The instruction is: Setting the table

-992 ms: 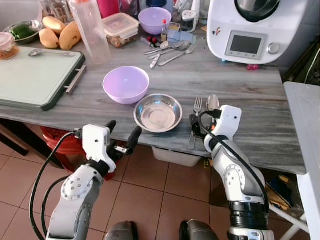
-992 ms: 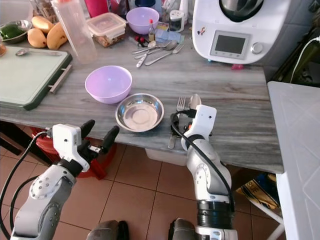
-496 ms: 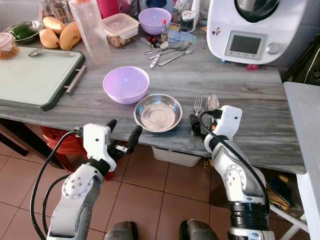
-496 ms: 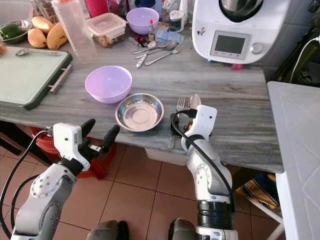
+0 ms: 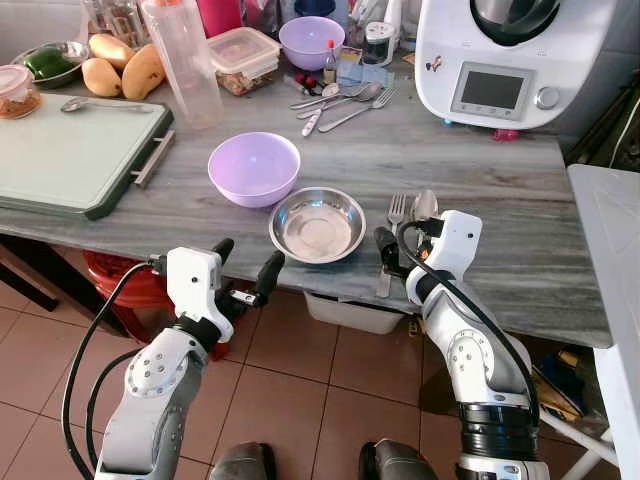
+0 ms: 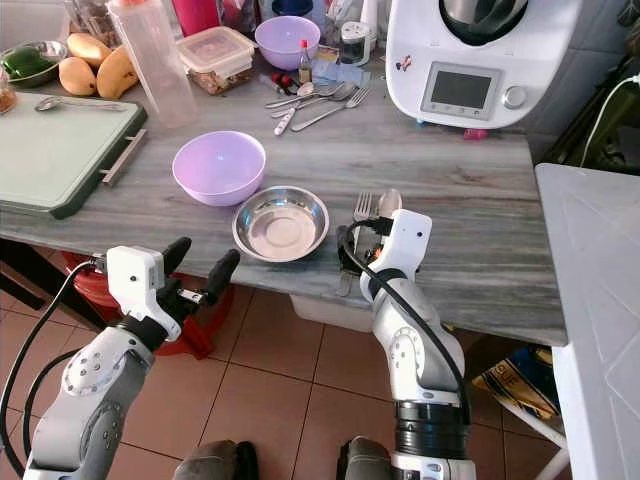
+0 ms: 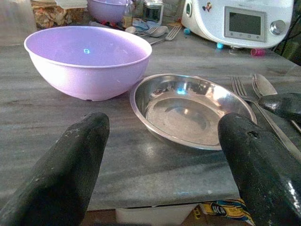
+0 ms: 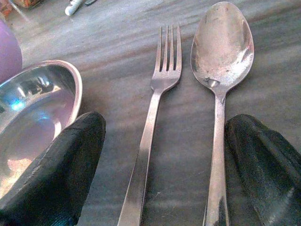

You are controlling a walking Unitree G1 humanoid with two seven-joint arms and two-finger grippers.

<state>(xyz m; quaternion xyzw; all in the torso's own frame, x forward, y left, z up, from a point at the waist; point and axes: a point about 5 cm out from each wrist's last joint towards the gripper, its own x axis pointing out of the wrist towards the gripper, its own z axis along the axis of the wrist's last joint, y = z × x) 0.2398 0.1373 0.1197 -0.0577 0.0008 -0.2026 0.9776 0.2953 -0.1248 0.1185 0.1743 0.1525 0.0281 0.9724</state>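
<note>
Grey counter [image 5: 480,170] | fork [image 8: 157,99] and spoon [image 8: 221,61] between spread, empty right gripper [image 8: 164,165] fingers | left gripper [image 5: 245,270] spread, empty

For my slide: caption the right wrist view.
Open right gripper straddling a steel fork and steel spoon beside a round steel bowl.

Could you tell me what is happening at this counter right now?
The robot is laying a place on the grey counter. Its right gripper hovers low over a fork and spoon lying side by side just right of a steel bowl, jaws open, gripping neither. The left gripper waits open just off the counter's near edge, facing the steel bowl and the purple bowl behind it.
</note>
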